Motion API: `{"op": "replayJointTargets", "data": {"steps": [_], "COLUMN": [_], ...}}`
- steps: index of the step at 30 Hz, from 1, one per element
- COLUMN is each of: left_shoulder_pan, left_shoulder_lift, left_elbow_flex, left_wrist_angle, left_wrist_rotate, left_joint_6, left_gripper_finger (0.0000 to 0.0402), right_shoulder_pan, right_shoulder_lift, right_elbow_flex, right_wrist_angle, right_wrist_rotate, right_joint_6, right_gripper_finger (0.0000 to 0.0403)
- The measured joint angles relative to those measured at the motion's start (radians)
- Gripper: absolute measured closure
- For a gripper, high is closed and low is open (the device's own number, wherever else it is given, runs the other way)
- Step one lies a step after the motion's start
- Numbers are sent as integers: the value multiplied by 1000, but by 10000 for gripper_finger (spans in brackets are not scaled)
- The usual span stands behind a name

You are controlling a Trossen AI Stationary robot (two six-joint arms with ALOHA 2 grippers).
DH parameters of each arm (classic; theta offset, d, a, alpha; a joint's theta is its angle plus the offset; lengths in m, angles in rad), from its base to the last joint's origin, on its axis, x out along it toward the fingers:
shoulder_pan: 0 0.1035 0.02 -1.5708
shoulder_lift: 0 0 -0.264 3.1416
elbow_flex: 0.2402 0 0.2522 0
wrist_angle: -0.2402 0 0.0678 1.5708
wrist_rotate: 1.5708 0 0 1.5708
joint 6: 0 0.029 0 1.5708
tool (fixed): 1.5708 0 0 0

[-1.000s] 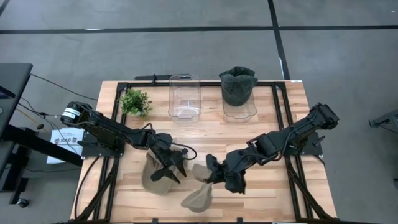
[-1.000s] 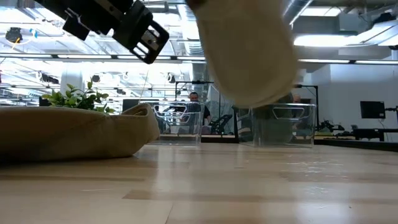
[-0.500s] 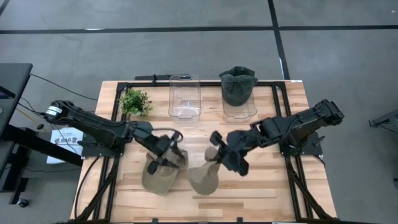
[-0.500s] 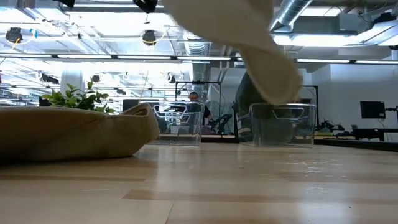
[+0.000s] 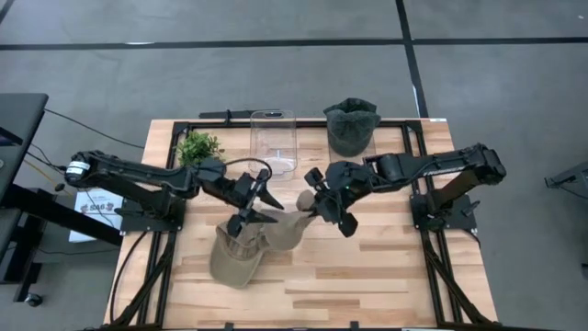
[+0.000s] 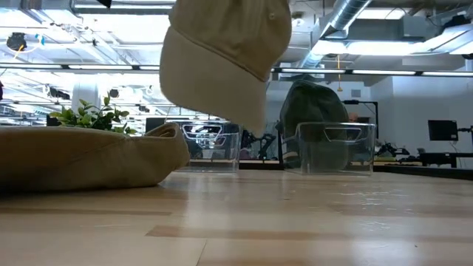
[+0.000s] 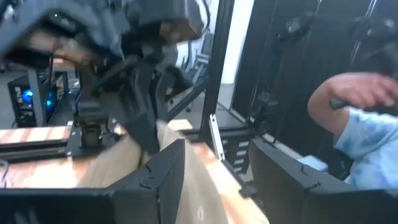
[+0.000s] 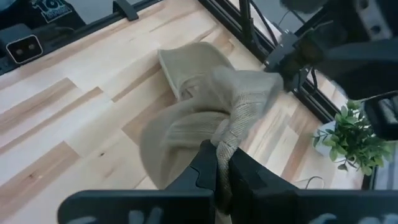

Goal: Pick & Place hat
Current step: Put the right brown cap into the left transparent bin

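High view: the right gripper [image 5: 323, 204] is clenched on a tan hat [image 5: 287, 230], which hangs off the table between both arms. The left gripper [image 5: 254, 198] stands released just beside it, above a second tan hat [image 5: 230, 262] lying on the wood. The two grippers sit very near each other, so I judge a clash or a snag of the dangling cloth on the left fingers to be the main risk. Two clear bins stand at the far edge: the left bin [image 5: 273, 142] looks empty, the right bin [image 5: 354, 165] holds a dark green hat [image 5: 351, 124]. A plant [image 5: 199, 149] stands beside the left bin.

Low view: the held hat [image 6: 222, 55] hangs clear of the table, its brim lowest; the lying hat [image 6: 89, 155] rests flat. A thin pinch of fabric may slip and drop the hat short of a bin.

Left wrist view: blurred; open fingers [image 7: 165, 171] with tan cloth [image 7: 186, 180] close ahead, and a person in a light blue sleeve [image 7: 370, 146] beyond the table.

Right wrist view: fingers [image 8: 211, 165] closed on a bunched fold of the hat [image 8: 205, 118]; the grip is on a small fold only, so a swing could shake it loose
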Motion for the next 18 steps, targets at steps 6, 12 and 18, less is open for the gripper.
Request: {"op": "replayJointTargets", "data": {"steps": [6, 12, 18], "left_shoulder_pan": [40, 93, 106], "left_shoulder_lift": [66, 158, 197], "left_elbow_flex": [67, 178, 256], "left_wrist_angle": [-3, -119, -193], "left_wrist_rotate": [58, 57, 110], "left_joint_6": [-67, -120, -133], "left_gripper_finger": [225, 225, 225], "right_shoulder_pan": [-34, -62, -97], "right_shoulder_lift": [0, 0, 1], "right_elbow_flex": [0, 0, 0], "right_wrist_angle": [1, -6, -35], "right_wrist_rotate": [-17, -48, -56], "right_joint_6": [0, 16, 24], "right_gripper_finger": [402, 402, 402]}}
